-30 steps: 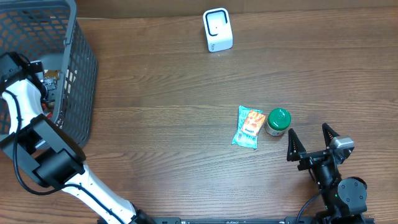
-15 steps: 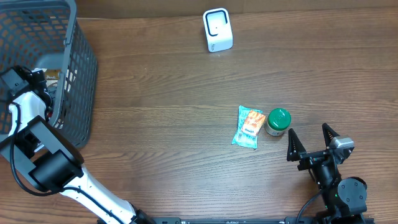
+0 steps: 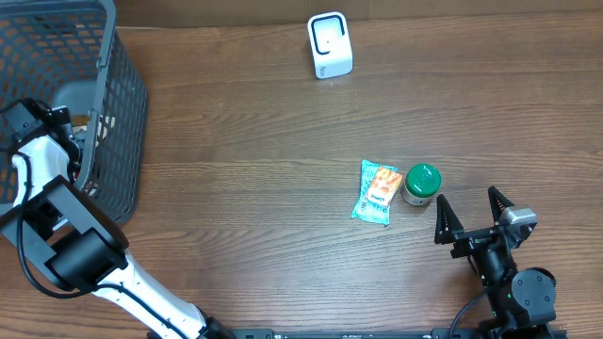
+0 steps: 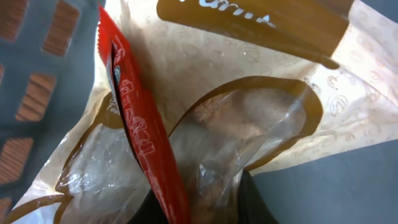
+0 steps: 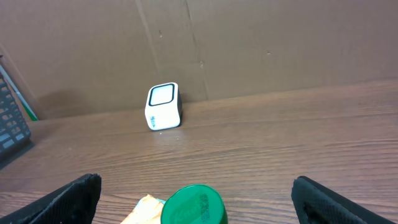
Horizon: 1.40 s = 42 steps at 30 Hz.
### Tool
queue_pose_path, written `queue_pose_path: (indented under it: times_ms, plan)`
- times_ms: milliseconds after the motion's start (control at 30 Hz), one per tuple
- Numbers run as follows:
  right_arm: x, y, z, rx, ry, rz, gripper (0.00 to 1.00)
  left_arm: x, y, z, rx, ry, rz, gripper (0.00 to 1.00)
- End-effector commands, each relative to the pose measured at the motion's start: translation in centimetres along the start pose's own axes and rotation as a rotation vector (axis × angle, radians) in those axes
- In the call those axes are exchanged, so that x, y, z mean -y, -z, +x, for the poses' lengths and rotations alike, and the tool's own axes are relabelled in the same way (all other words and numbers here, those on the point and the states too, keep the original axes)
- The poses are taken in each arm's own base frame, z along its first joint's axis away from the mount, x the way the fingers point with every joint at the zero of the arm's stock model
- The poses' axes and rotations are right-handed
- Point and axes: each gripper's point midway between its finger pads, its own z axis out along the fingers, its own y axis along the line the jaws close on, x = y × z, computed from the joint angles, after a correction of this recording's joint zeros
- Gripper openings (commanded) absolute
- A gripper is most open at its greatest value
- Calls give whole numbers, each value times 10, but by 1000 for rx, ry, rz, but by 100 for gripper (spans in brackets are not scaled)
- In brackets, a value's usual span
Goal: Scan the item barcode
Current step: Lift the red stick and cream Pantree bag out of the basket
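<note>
Packet (image 4: 140, 124), red and narrow, is lying edge-up across a tan and clear bag (image 4: 267, 118) down in the grey basket (image 3: 122, 94) at the table's (image 3: 236, 207) far left corner. We are reaching into that basket with our left arm, and the left gripper (image 4: 196, 208) is closing tight on the packet's lower end, with a fold of the bag's clear film pinched beside it. In the left wrist view the dark fingers (image 4: 252, 202) are showing only at the bottom edge, so we cannot tell how much of the bag is caught with it. The basket's mesh is showing behind the bag.

Well apart, near the table's right front, a green-lidded jar (image 3: 421, 184) is standing just beside a light blue pouch (image 3: 379, 192) that is lying flat. Our right gripper (image 3: 466, 198) is hovering just in front of the jar with its jaws spread wide, holding nothing. A white scanner (image 3: 329, 44) is standing at the far edge.
</note>
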Motion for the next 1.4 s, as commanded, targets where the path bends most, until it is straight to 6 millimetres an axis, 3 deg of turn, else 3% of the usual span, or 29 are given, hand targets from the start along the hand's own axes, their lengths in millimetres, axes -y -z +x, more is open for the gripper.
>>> queue_pose_path:
  times_ms: [0, 200, 367, 500, 633, 767, 900, 1033, 1233, 1367]
  plan:
    - [0, 0, 2, 4, 0, -5, 100, 8, 27, -30, 70, 41, 33, 4]
    - [0, 0, 2, 4, 1, -5, 100, 1, 107, -84, 262, 75, -1, 4]
    - [0, 0, 2, 4, 1, -5, 100, 1, 192, -114, 449, 125, -15, 4]
    - [0, 0, 2, 4, 0, -5, 100, 2, 259, -124, 579, 190, -8, 4]
    - [0, 0, 2, 4, 0, -5, 100, -2, 328, -121, 700, 289, -36, 4]
    - [0, 0, 2, 4, 1, -5, 100, 20, 377, -105, 749, 346, 45, 4]
    - [0, 0, 2, 4, 0, -5, 100, 63, 393, -72, 660, 365, 154, 4]
    - [0, 0, 2, 4, 0, -5, 100, 117, 384, -36, 500, 261, 231, 4]
    - [0, 0, 2, 4, 1, -5, 100, 196, 351, 13, 310, 87, 313, 4]
    - [0, 0, 2, 4, 1, -5, 100, 244, 312, 56, 195, -5, 339, 4]
